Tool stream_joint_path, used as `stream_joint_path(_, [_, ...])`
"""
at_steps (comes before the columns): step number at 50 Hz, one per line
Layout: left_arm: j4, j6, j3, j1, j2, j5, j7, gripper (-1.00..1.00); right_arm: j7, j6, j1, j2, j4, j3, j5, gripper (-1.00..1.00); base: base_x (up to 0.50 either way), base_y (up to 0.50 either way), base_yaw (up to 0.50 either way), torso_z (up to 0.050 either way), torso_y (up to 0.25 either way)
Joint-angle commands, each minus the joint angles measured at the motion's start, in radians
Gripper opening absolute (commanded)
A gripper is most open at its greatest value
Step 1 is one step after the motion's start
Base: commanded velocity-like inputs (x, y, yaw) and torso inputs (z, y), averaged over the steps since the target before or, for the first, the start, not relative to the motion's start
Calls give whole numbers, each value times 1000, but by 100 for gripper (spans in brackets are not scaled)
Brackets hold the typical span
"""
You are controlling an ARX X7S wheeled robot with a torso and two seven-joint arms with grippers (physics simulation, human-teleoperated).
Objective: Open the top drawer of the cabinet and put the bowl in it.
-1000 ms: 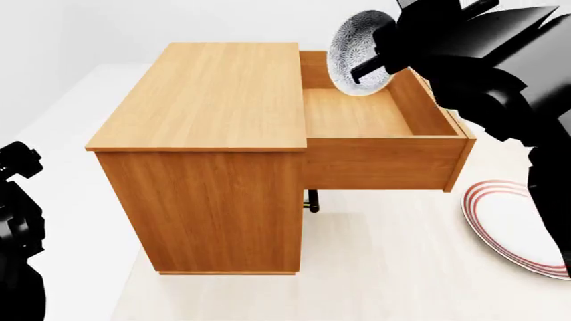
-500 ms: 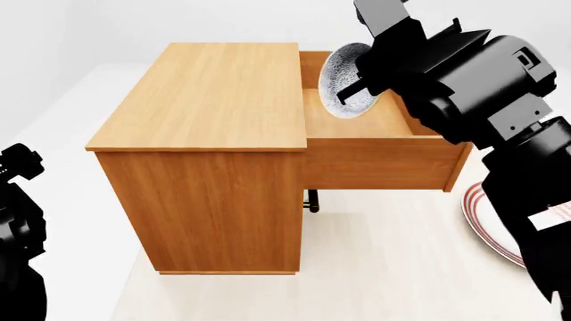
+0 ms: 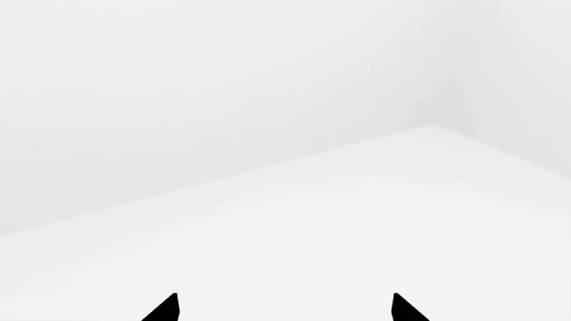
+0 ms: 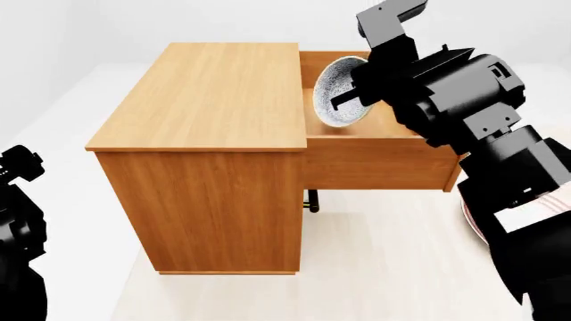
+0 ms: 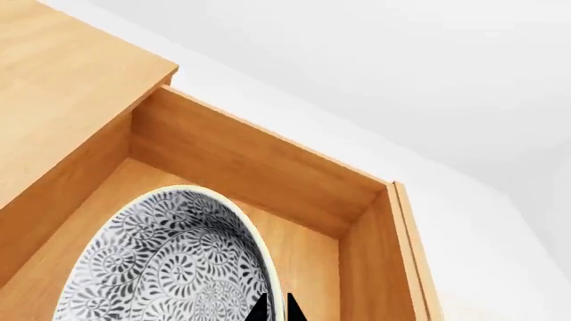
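One arm, the right, is pinching the tilted grey-blue speckled round bowl (image 4: 340,91) by its rim between nearly closed fingers (image 5: 275,309), hanging directly above the open orange-brown wooden top drawer (image 4: 384,160).

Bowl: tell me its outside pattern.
Grey-blue fine speckles on the bowl, cream rim; clearest in the right wrist view.

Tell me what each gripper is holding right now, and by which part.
The right gripper holds the bowl by its rim, one finger on each side of the wall, tilted over the open top drawer. The left gripper is open and holds nothing.
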Motion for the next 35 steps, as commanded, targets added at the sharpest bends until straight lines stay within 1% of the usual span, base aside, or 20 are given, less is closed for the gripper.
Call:
stream_joint_path(1, [0,0,0,0,2,1,-1,100,-13,-43,-2,-25,80,23,-17,-100,0,0,0,0,0])
stream_joint_path(8, [0,1,1,2,3,1,-3,100,-22,-54,-8,-33,120,50,3,-100,0,0,0,0,1])
stream_joint_path(16, [0,0,0,7,5,0,-2,100,-26,-63,-11,-41,147,46,-2,-100,0,0,0,0,0])
stream_joint_path(35, [0,4,0,10,6,0,0,100,-68,-160,-15,-81,291,38,-33,-100,0,0,0,0,0])
